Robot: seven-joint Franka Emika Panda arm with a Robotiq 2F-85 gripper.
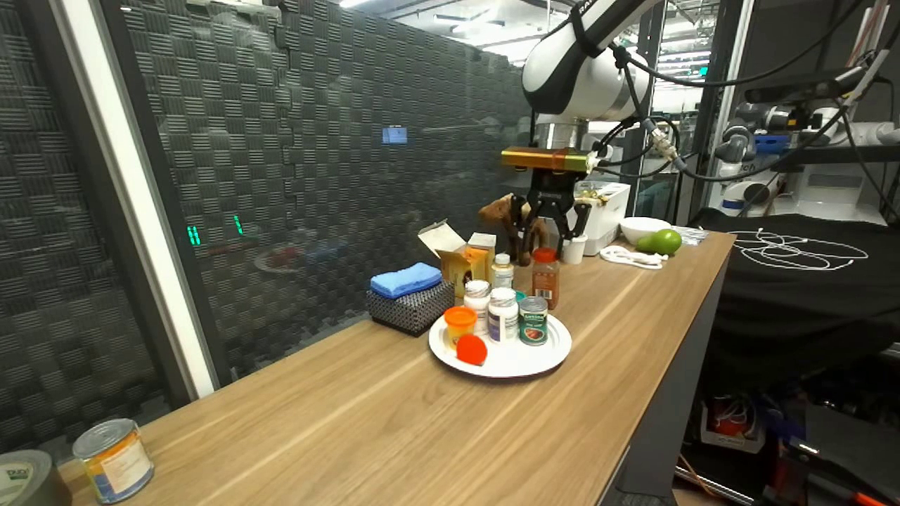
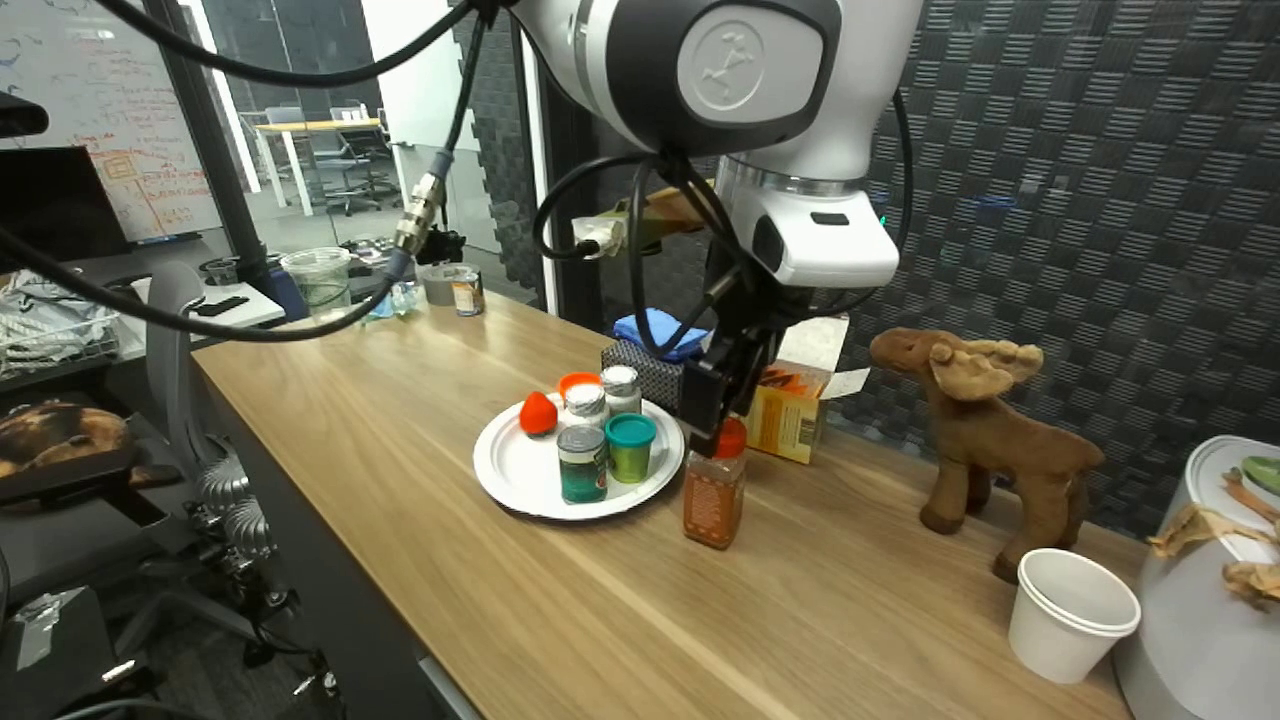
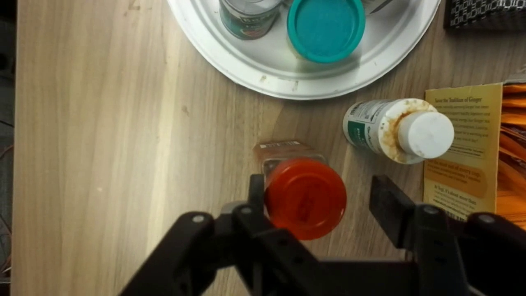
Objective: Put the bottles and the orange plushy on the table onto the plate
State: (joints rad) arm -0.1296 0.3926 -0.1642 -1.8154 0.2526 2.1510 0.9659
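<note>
At the left end of the table [image 1: 394,414], in an exterior view, a roll of grey tape [image 1: 31,481] is cut off by the frame edge, and a yellow-and-blue can [image 1: 116,464] is seen next to it. Farther right, a folded blue cloth [image 1: 406,280] is carried by a black patterned box [image 1: 415,309]. On the plate [image 1: 517,362] nearby, an orange-lidded tub [image 1: 460,320], a small red-orange object [image 1: 471,350], two white bottles [image 1: 502,320] and a green-labelled can [image 1: 533,325] are gathered; a teal-lidded tub [image 3: 326,28] is mostly hidden behind them there but is shown from above in the wrist view. What is inside these containers cannot be made out. Past the cloth, orange packets [image 3: 513,193] are held in an opened tea box [image 1: 464,273], and a white-capped bottle [image 1: 503,273] is stood just beside it, off the plate. A brown plush moose [image 2: 1000,440] is partly covered by the end effector [image 3: 322,197]. A red-lidded jar [image 1: 545,284], in which red-brown contents are seen, is set upright on the table just beside the plate. Its top is straddled by the end effector's parted fingers: in the wrist view a gap is left on the tea-box side, while contact at the opposite finger cannot be confirmed. At the right, a white cup [image 1: 574,251], a white container [image 1: 613,223] topped with scraps [image 2: 1195,525] that are hard to identify, a white bowl [image 1: 643,228] whose inside is hidden, and green fruit [image 1: 666,242] are placed.
</note>
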